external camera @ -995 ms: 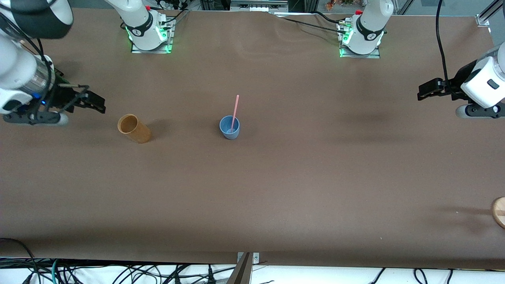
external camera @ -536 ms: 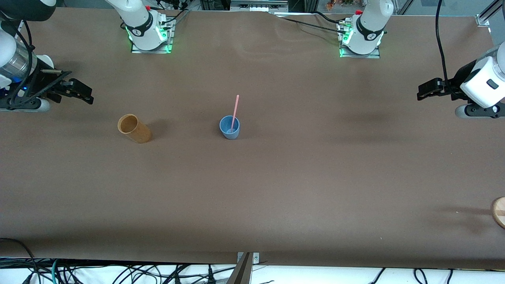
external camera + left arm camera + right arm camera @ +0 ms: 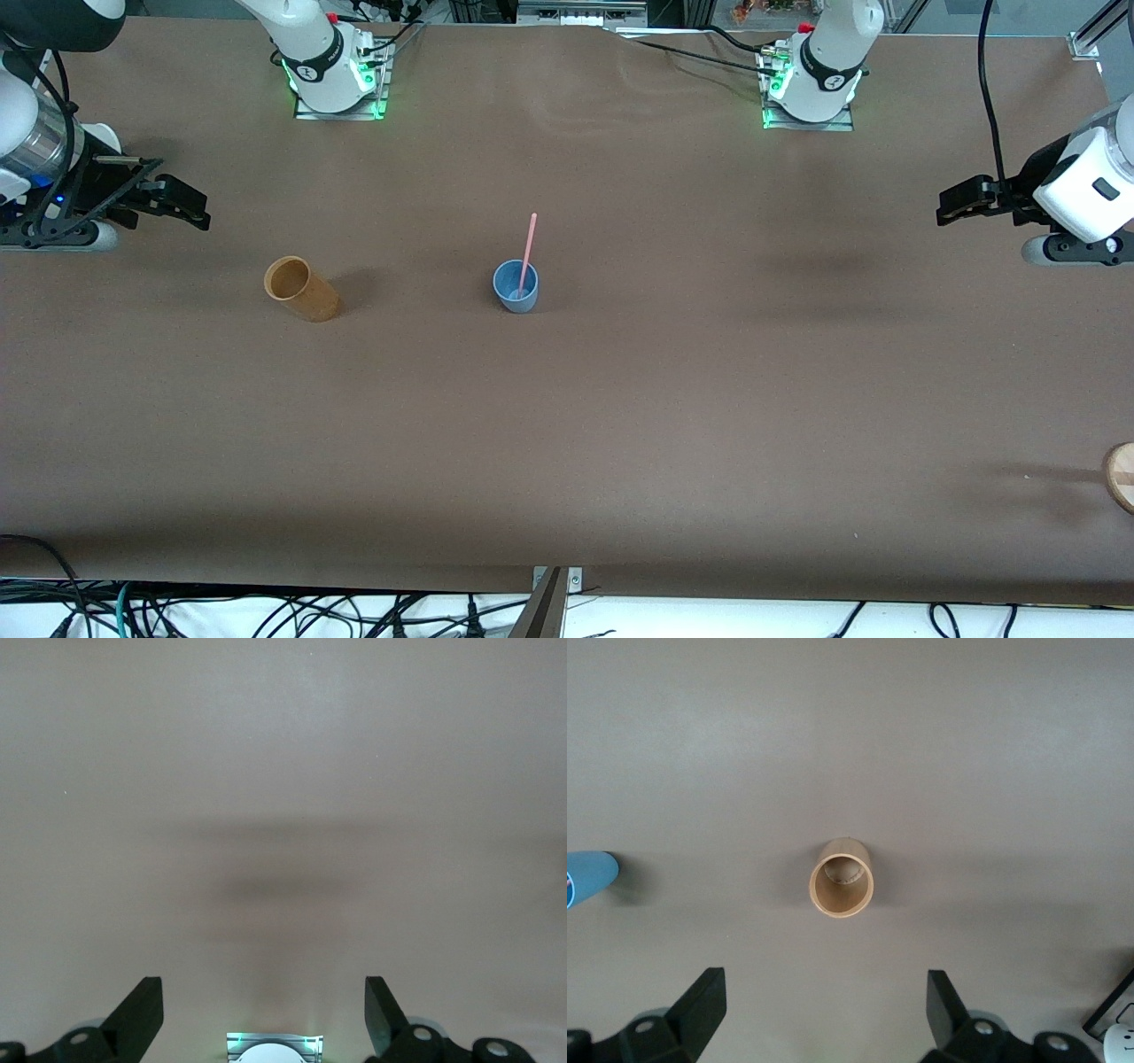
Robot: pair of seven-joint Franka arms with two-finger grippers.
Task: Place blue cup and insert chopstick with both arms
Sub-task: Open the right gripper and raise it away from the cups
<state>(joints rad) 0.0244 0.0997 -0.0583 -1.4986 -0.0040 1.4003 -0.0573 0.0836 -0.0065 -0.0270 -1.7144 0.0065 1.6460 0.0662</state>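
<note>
Chopstick (image 3: pixel 528 250) leaning in cup (image 3: pixel 516 286); left end effector (image 3: pixel 950 202) and right end effector (image 3: pixel 188 206) spread, empty, well clear. Any bump could tip it.

Both arms wait at the table's ends.
The left gripper (image 3: pixel 952 202) and the right gripper (image 3: pixel 190 206) hang in the air, jaws spread wide, holding nothing.

Two cups (image 3: pixel 516 286), one chopstick (image 3: pixel 528 249)
</note>
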